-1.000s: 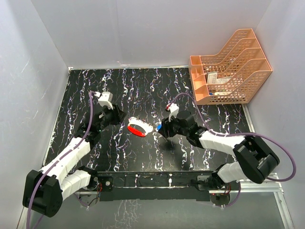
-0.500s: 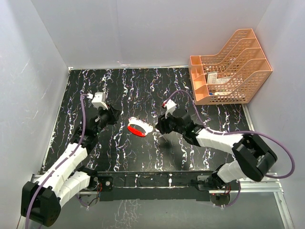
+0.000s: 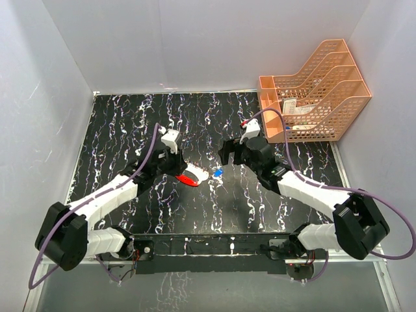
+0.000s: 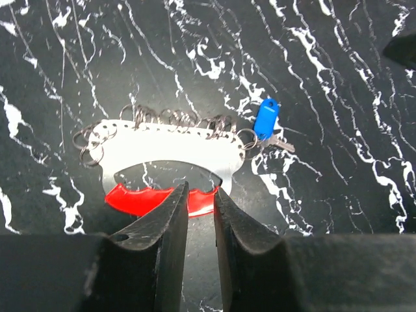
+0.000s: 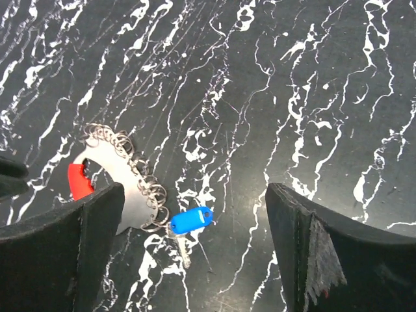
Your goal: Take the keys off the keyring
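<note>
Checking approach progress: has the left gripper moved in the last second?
Yes: the left gripper shifted right, toward the orange rack, and now sits at the keyring.

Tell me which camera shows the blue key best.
Right wrist: the blue key lies unobstructed, head and silvery blade both plain. The left wrist view also shows the key clearly, but off to the side by the keyring. The top external view gives only a blue speck.

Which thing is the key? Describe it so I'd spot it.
Find the middle of the black marbled table. A red-and-white oval keyring fringed with wire loops lies there; at its right end from above sits the key, tiny, the only blue thing, with a short silvery blade.
</note>
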